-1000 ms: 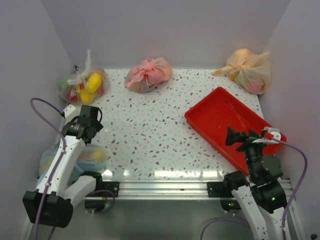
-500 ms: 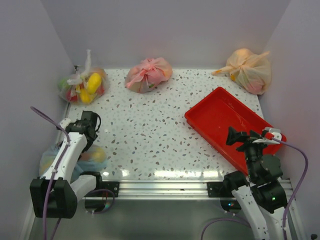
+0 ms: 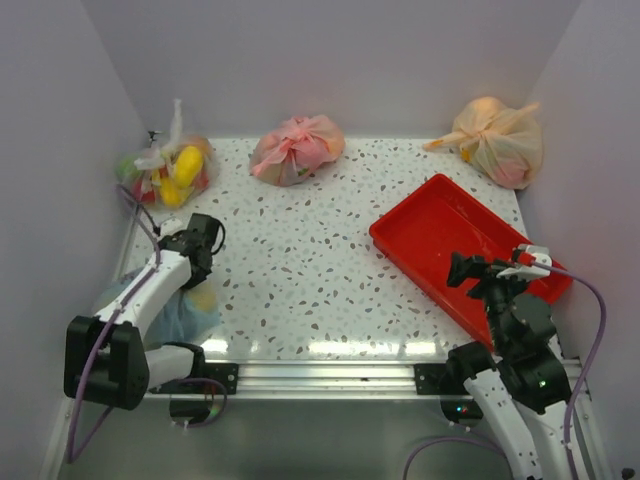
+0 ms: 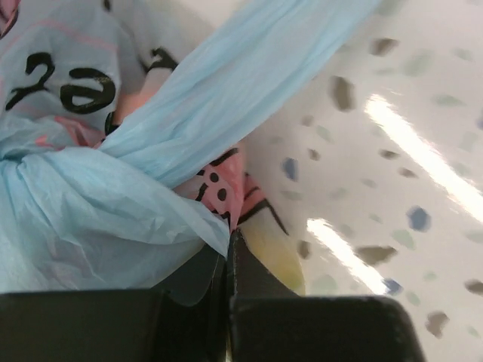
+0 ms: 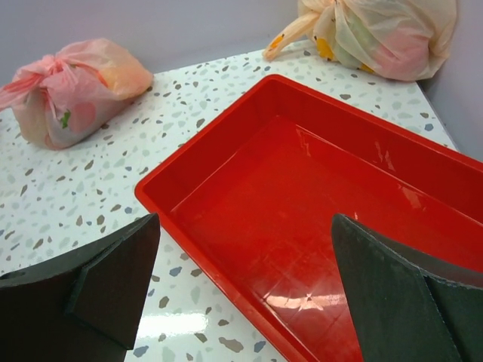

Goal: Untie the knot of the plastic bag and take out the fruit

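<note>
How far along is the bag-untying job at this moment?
Done: nothing yet; the red tray holds no fruit. In hand: the left gripper is shut on a fold of the plastic bag beside the knot, which looks tied. Left: loosen the knot and lift out the fruit, which shows through the bag. The right gripper hangs open over the tray.

My workplace: a robot test booth, neither home nor shop.
My left arm and right arm are bolted to an aluminium rail at a speckled table. Bare lilac walls box it in. Knotted props lie about: a pink bag, an orange bag and my blue plastic bag.
</note>
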Robot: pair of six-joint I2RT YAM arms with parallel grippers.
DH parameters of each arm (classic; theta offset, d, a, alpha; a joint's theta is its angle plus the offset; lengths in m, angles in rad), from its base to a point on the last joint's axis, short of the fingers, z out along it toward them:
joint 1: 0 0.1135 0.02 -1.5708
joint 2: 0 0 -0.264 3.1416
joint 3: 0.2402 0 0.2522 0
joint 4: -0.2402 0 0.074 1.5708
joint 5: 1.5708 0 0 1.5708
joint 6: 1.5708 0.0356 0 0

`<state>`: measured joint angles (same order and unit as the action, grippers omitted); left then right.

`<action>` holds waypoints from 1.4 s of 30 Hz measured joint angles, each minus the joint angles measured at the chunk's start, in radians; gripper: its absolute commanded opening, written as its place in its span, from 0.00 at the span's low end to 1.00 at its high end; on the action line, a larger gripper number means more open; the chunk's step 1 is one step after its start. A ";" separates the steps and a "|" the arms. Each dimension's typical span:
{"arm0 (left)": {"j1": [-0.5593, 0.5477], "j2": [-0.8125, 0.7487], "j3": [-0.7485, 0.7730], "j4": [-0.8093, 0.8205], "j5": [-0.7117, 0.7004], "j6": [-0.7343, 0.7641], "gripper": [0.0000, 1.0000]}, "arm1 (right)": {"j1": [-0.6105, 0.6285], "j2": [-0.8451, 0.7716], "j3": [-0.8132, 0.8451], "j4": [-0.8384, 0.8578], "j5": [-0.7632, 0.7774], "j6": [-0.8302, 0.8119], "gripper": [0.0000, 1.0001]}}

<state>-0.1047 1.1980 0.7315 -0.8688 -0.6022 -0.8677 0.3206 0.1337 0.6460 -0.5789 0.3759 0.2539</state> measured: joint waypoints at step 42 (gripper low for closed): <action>-0.875 -0.339 0.071 0.023 0.177 -0.114 0.92 | 0.404 1.105 0.386 0.151 -0.502 0.107 0.99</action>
<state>-0.9798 0.8589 0.8021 -0.8459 -0.4252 -0.9813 0.7250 1.2388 1.0325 -0.4278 -0.1265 0.3611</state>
